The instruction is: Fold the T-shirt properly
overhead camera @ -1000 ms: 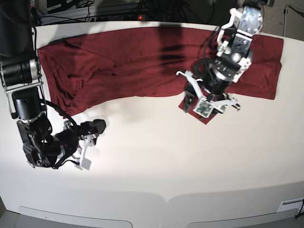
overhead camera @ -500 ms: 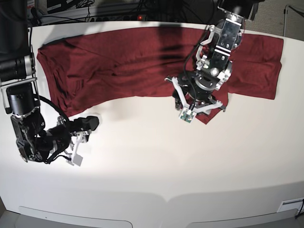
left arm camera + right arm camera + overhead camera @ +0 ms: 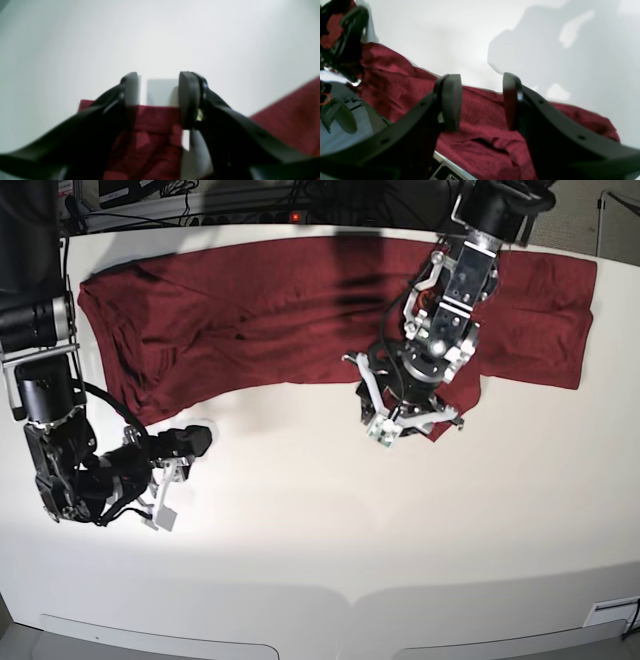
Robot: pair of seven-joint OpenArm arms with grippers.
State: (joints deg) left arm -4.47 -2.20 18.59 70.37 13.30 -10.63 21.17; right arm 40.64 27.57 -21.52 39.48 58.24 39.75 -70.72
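The T-shirt is dark red and lies spread along the far half of the white table, wrinkled at its left end. A small flap of it sticks out toward me near the middle right. My left gripper hangs over that flap, pointing down. In the left wrist view this gripper is open, with the T-shirt's edge under the gap and nothing held. My right gripper is low over bare table, below the shirt's left end. Seen from the right wrist, it stands open and empty, facing the T-shirt.
The white table stretches bare from the shirt to the rounded front edge. Cables and a power strip run behind the back edge. My left arm shows at the far left of the right wrist view.
My left gripper has turned and shifted left over the shirt's flap. My right gripper has drawn back slightly to the left. Both have stayed open.
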